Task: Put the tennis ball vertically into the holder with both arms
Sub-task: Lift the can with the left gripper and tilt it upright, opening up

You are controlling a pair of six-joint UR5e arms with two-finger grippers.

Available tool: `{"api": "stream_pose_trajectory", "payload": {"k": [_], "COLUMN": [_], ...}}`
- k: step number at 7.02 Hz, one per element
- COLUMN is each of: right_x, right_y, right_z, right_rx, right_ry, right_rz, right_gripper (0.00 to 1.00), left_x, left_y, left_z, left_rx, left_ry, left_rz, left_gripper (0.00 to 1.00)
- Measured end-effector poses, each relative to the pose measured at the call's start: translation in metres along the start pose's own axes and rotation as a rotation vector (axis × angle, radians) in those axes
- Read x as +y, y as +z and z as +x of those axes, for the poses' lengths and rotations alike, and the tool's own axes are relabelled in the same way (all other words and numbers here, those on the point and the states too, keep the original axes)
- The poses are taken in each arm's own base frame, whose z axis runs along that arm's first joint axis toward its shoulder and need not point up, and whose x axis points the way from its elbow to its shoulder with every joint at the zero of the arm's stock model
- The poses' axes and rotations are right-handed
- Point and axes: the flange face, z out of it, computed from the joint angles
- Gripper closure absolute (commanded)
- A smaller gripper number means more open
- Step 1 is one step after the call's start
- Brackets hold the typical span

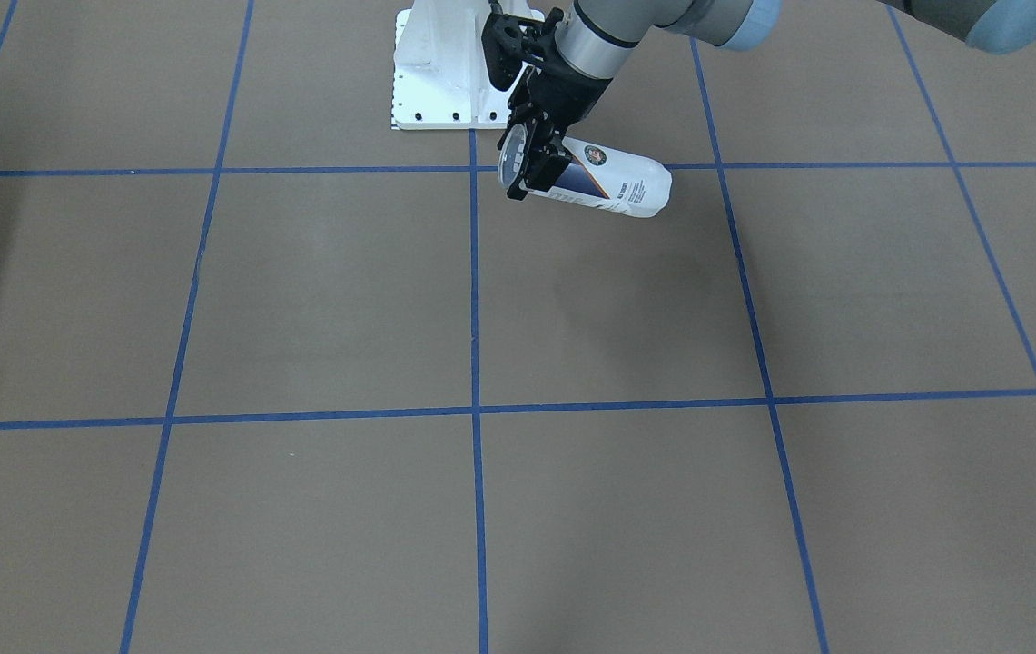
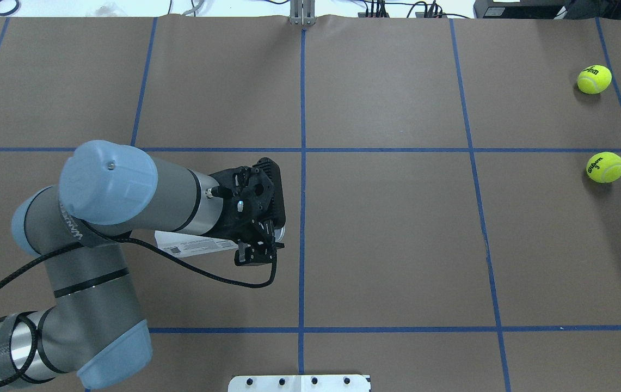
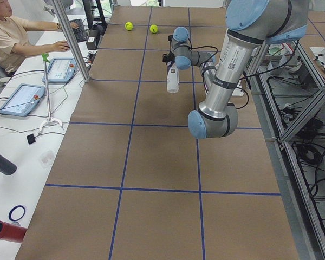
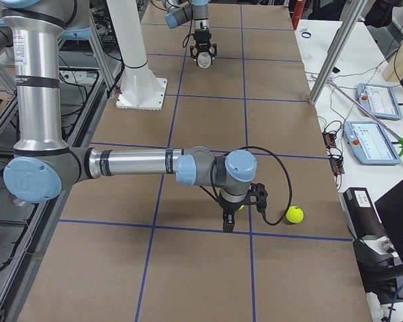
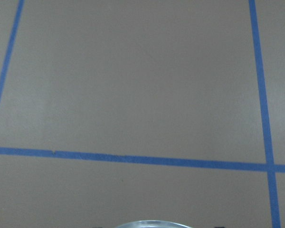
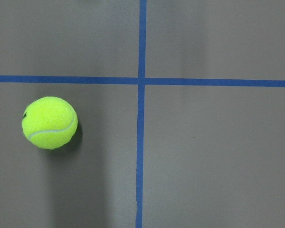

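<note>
Exterior front-facing view: the holder (image 1: 613,182) is in the left gripper (image 1: 536,173), whose fingers are clamped across it just behind its open metal rim. It lies tilted close to level, not upright. Its closed end points to the robot's left and its mouth to the right. It appears to hang clear of the table (image 1: 300,291), near the robot's side of the middle.

Two balls lie well apart from it on the far right of the table. The right wrist camera looks straight down on one ball (image 6: 50,122), beside a crossing of blue tape. The second ball (image 2: 594,79) sits farther from the robot.

The right gripper (image 4: 228,223) hangs well above the first ball, apparently holding nothing. Its jaws stand wide open.

This looks like the pick-up step. Next, the right gripper likely has to centre over the ball and close on it, while the left arm turns the holder mouth-up.
</note>
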Motion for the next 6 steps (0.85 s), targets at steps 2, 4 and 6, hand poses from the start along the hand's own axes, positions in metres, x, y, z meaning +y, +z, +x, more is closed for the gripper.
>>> {"api": "stream_pose_trajectory", "payload": {"k": [2,4,6], "right_x": [-0.001,-0.002,-0.005], "right_y": [-0.002,-0.005,-0.01], "right_z": [-0.002,-0.005,-0.009], "right_rx": [0.0,-0.001,-0.002], "right_ry": [-0.005,-0.01,-0.019], "right_rz": [0.005,0.011,0.02], "right_gripper": [0.0,0.0,0.0], "left_x": [-0.017,-0.009,0.011], "left_y": [-0.026,-0.015,0.017], "left_z": [-0.009,-0.022,-0.042], "left_rx": [-0.018,-0.043,-0.087], "left_ry": [-0.093,-0.146,-0.19], "left_rz": [0.24,0.495,0.739], "left_gripper": [0.64,0.65,0.65]}}
